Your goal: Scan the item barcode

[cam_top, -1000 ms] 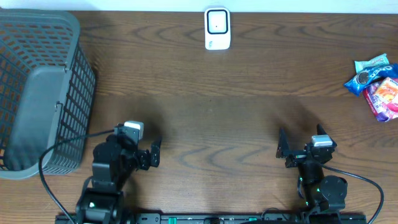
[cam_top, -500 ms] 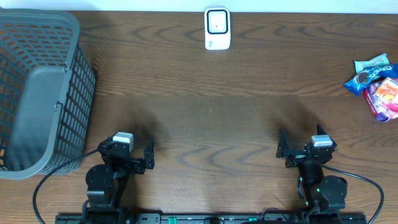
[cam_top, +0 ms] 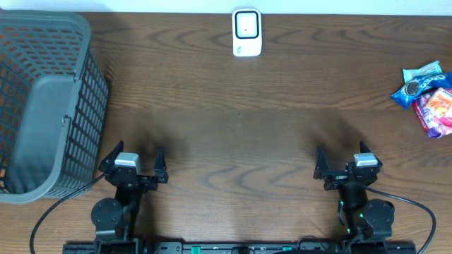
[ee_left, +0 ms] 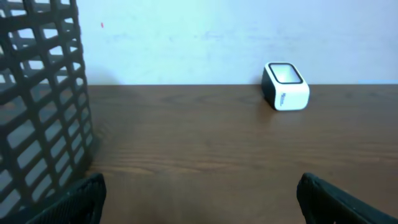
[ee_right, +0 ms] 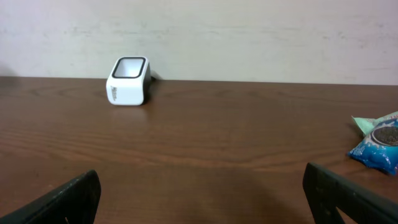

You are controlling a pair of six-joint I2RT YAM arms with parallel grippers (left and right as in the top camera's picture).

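Overhead, the glossy blue cookie packet [cam_top: 417, 83] lies beside a pink snack pouch [cam_top: 436, 111] at the brown wooden table's [cam_top: 240, 127] right edge. The left gripper [cam_top: 136, 156] and right gripper [cam_top: 342, 158] gape wide, holding nothing, with open wood ahead.

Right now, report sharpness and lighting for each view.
Overhead: evenly lit, sharp, no glare, with two soft shadows on the table. Left wrist: scanner slightly soft, near basket softer. Right wrist: scanner clear, snack pack cropped at the right edge.
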